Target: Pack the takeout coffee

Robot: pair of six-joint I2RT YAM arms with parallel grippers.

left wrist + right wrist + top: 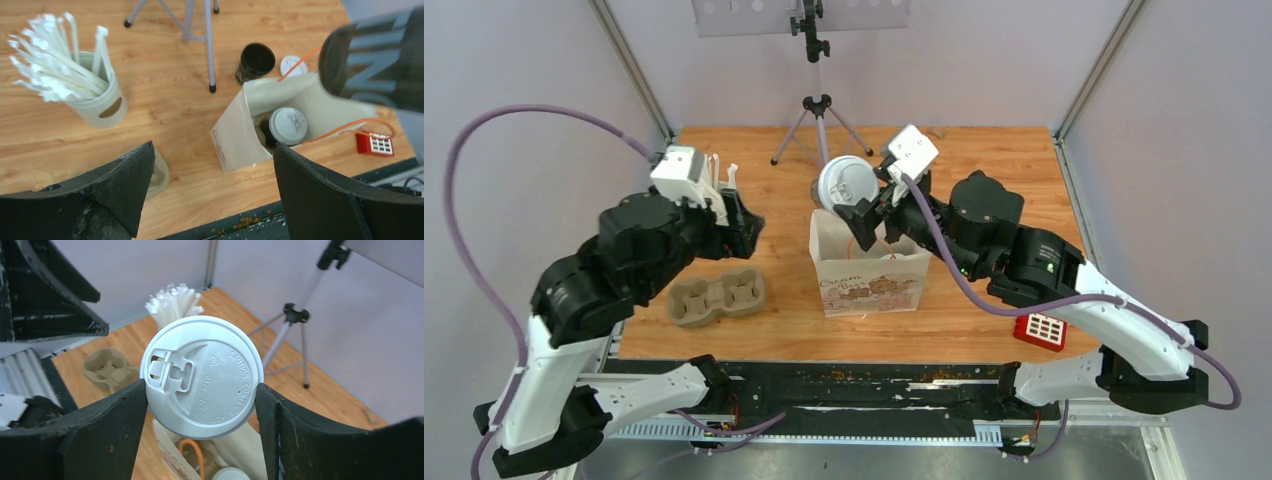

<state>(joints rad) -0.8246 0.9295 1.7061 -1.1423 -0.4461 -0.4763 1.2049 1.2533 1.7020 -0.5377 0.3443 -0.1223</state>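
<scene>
Right wrist view is filled by the round white plastic lid [202,372] of a takeout coffee cup, its sip tab and raised "CAUTION" lettering facing the lens. The right claw [201,390] is clamped on that cup, one black finger against each side of the rim. The cup's body is hidden behind the lid. Just below the claw is the open cream paper bag [240,445] with orange cord handles. Left wrist view shows more of what that one cuts off: a second white-lidded cup [288,125] standing inside the bag. Beyond the bag, on the wooden tabletop [165,90], is an uncovered black paper cup [256,60] with a loose white lid [292,65] just beside it. The left claw [212,150] is spread wide with nothing between its fingers, and the white cup of white straws [95,100] stands ahead of it, off to one side. Top external view shows the held cup raised over the bag's mouth.
</scene>
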